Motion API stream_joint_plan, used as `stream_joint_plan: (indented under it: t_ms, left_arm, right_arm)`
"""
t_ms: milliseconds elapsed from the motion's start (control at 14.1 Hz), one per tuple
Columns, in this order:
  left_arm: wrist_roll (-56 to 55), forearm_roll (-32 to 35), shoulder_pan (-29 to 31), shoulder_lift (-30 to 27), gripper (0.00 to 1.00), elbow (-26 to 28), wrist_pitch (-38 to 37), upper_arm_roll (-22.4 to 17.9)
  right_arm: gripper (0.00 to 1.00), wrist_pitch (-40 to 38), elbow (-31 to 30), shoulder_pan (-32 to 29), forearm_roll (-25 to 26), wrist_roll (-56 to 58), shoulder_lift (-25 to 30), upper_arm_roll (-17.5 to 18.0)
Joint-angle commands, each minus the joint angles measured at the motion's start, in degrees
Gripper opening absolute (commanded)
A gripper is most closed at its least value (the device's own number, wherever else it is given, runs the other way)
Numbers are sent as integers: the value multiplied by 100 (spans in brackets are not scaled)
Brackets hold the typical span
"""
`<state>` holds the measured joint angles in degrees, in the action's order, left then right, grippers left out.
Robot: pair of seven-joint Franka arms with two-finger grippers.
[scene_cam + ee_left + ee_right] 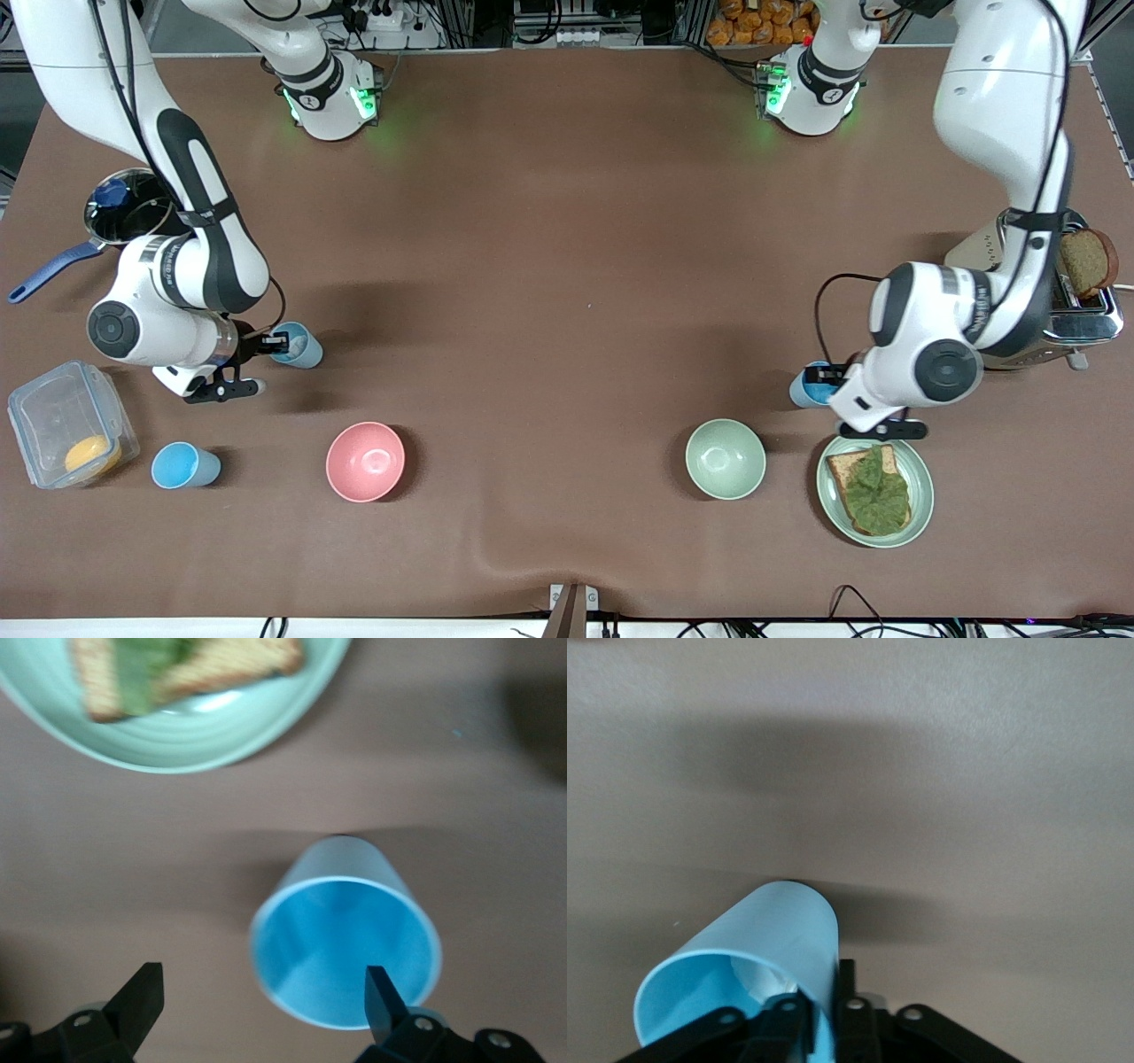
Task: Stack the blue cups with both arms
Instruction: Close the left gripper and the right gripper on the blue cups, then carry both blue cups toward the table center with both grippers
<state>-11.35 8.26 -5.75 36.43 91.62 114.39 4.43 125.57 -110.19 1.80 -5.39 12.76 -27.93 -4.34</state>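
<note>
- While I watch the front view, my right gripper [285,341] sits at roughly 9 o'clock on the table, pinching the rim wall of a pale blue cup [301,346]; right wrist view shows one finger inside the cup [757,966], one outside, pressed together on the wall. Cup looks tilted there.
- Left gripper [828,376] is at approx 4 o'clock, low by a brighter blue cup [804,388]. Fingers spread wide; left wrist view has one fingertip [383,992] over the cup [345,939] mouth, the other well clear, nothing pinched yet.
- A third blue cup [184,466] stands untouched at approx 8 o'clock, between the clear box [62,425] and the pink bowl [365,461].
- Step in hand, imo: both arms picking up, right one gripped, left one lining up.
- Next: left needs its fingers astride the cup wall, then close. After that, lift both, bring tog. mid-table, nest one in the other.
- Watch the green plate w/ toast [875,493] just beside the left cup, and the green bowl [725,458].
</note>
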Motion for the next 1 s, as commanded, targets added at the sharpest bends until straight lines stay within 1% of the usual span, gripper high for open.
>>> stream_joint_plan:
  t_ms: [0,142,284,427,498,569,640,782,924]
  left_arm:
    - [-140,219,-102,144,100,-47,65,-12]
    - [-140,403,-85,180,100,-39,188,-12]
    - [-140,413,-49,215,100,-48,224,-21]
    - [-131,457,-32,233,100,-30,390,-29]
    - [-131,553,-32,250,69,-13,617,-29]
    - [-122,649,-41,268,27,-4,881,-29]
    - [-122,711,-67,311,0,-4,979,-29]
    - [-122,800,-111,321,0,5,980,-21]
    - [-70,808,-102,303,0,14,980,-21]
  right_arm:
    - [0,-487,400,66,-59,-37,-11,-23]
    - [0,-1338,865,92,-50,-72,24,-15]
    - [0,-2112,1392,267,-67,-90,42,-14]
    - [0,-2510,1710,539,-137,-238,50,3]
    - [0,-2546,1729,689,-338,-544,68,3]
    - [0,-2538,1729,803,-601,-773,77,12]
    - [0,-2511,1720,1004,-908,-967,68,29]
    - [0,-2319,1729,1487,-1305,-1650,59,29]
    - [0,-1845,1711,2102,-1403,-2276,16,38]
